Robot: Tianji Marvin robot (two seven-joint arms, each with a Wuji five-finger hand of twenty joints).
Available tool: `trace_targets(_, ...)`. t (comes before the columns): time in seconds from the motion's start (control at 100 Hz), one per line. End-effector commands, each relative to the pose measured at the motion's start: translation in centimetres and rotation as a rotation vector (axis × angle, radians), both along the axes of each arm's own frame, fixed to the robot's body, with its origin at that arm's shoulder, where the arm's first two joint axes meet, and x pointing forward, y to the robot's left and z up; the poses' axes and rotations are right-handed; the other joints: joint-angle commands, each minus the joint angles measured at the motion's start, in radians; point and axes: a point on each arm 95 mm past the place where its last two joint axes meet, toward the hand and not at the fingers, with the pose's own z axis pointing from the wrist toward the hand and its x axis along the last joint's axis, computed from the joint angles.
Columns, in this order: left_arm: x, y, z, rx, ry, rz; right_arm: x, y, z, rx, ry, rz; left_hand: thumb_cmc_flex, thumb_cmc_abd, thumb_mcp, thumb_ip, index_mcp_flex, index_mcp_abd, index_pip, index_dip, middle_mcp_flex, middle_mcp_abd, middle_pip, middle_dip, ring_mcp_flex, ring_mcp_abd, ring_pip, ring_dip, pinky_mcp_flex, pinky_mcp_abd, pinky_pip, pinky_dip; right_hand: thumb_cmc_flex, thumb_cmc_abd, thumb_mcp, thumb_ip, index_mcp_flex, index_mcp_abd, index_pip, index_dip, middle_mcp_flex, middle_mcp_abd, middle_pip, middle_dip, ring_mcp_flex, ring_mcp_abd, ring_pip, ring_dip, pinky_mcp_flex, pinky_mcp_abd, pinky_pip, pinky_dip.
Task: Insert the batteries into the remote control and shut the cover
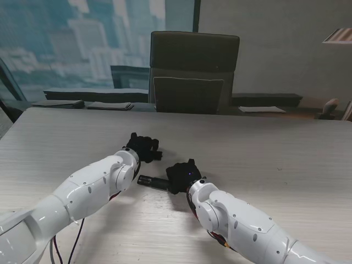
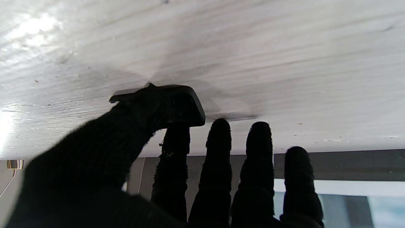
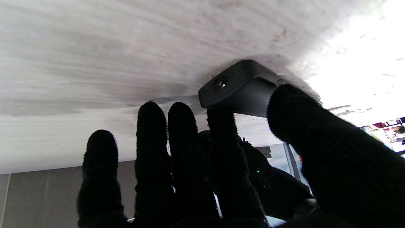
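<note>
Right hand (image 1: 180,176) pinches dark, slim remote control (image 1: 153,182).

Both arms are glossy white rounded shells with small dark screw dots and bulbous joint housings; the left hand (image 1: 144,148) and right hand (image 1: 182,176) wear black knit gloves with a nubby texture on the fingertips (image 2: 219,126). Thin dark cables (image 1: 66,245) hang under the left arm. What looks like red wiring shows under the right forearm, hard to confirm.
</note>
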Motion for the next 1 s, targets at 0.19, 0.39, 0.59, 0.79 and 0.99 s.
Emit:
trace_targets(0.19, -1.5, 0.4, -3.2, 0.052, 0.089, 0.009, -1.1, -0.5, -1.9, -0.027, 0.061, -0.007, 0.034, -0.040, 0.054, 0.002, 0.121, -0.099, 0.318, 0.159, 0.147, -0.120, 0.199, 0.197, 0.035, -0.012, 0.059, 0.035, 0.011, 0.027, 0.045, -0.023, -0.028, 0.024, -0.007, 0.030, 0.028, -0.024, 0.006, 0.006, -0.009, -0.012, 0.001, -0.011, 0.012, -0.012, -0.034, -0.023, -0.006, 0.024, -0.009, -0.004)
trace_targets(0.39, -1.7, 0.3, -3.5, 0.060, 0.107, -0.004, -1.2, -0.5, -1.9, -0.027, 0.061, -0.010, 0.034, -0.048, 0.063, 0.002, 0.150, -0.128, 0.324, 0.301, 0.215, -0.132, 0.189, 0.222, 0.110, -0.015, 0.092, 0.053, 0.048, 0.021, 0.076, -0.022, -0.030, 0.029, -0.012, 0.031, 0.027, -0.025, 0.005, 0.005, -0.009, -0.012, 0.001, -0.011, 0.010, -0.011, -0.035, -0.023, -0.007, 0.025, -0.009, -0.004)
trace_targets(0.59, -1.8, 0.3, -3.6, 0.050, 0.082, -0.011, -1.2, -0.5, -1.9, -0.026, 0.061, -0.011, 0.067, -0.056, 0.077, -0.007, 0.160, -0.138, 0.281, 0.085, 0.452, -0.126, 0.017, 0.144, 0.290, -0.004, 0.114, 0.017, 0.129, 0.013, 0.141, -0.009, -0.030, 0.030, -0.014, 0.032, 0.028, -0.025, 0.005, 0.005, -0.009, -0.012, 0.000, -0.011, 0.010, -0.011, -0.035, -0.023, -0.008, 0.024, -0.010, -0.004)
trace_targets(0.79, -1.9, 0.6, -2.8, 0.032, 0.059, -0.019, -1.2, -0.6, -1.9, -0.025, 0.060, -0.011, 0.105, -0.028, 0.058, -0.011, 0.252, -0.061, 0.096, -0.013, 0.533, -0.123, -0.094, 0.163, 0.311, 0.001, 0.115, -0.003, 0.133, 0.024, 0.141, -0.006, -0.030, 0.032, -0.015, 0.032, 0.029, -0.025, 0.004, 0.006, -0.010, -0.013, 0.000, -0.011, 0.010, -0.011, -0.035, -0.023, -0.008, 0.025, -0.011, -0.004)
trace_targets(0.99, -2.4, 1.0, -1.6, 0.014, 0.038, -0.028, -1.2, -0.5, -1.9, -0.025, 0.062, -0.011, 0.130, -0.021, 0.053, -0.009, 0.316, -0.014, 0.023, -0.053, 0.572, -0.107, -0.134, 0.150, 0.316, 0.005, 0.111, -0.006, 0.127, 0.036, 0.128, -0.012, -0.031, 0.033, -0.016, 0.033, 0.031, -0.026, 0.005, 0.006, -0.009, -0.012, 0.000, -0.010, 0.012, -0.011, -0.034, -0.023, -0.008, 0.025, -0.011, -0.004)
